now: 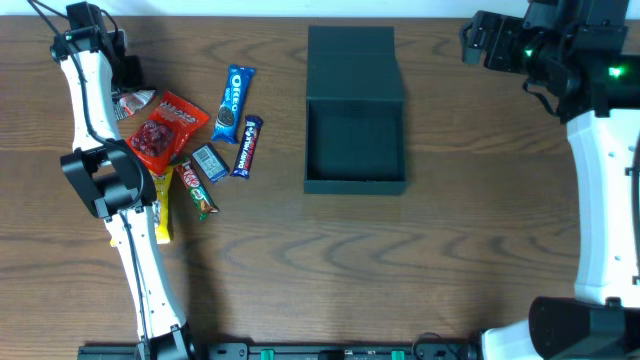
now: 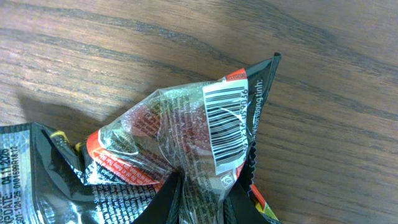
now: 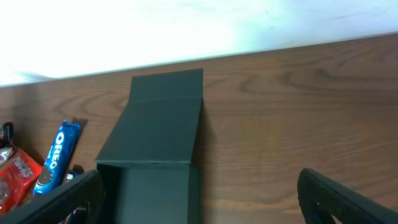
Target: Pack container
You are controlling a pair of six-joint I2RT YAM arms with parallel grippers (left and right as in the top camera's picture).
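Pinching a snack packet (left claw).

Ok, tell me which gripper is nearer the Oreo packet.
Left. The left gripper pinches a crinkled candy packet left of the Oreo packet; the right gripper hangs beyond the container.

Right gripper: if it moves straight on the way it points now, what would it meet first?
The right gripper would probably meet the open container first; it lies just ahead. Depth is unclear.
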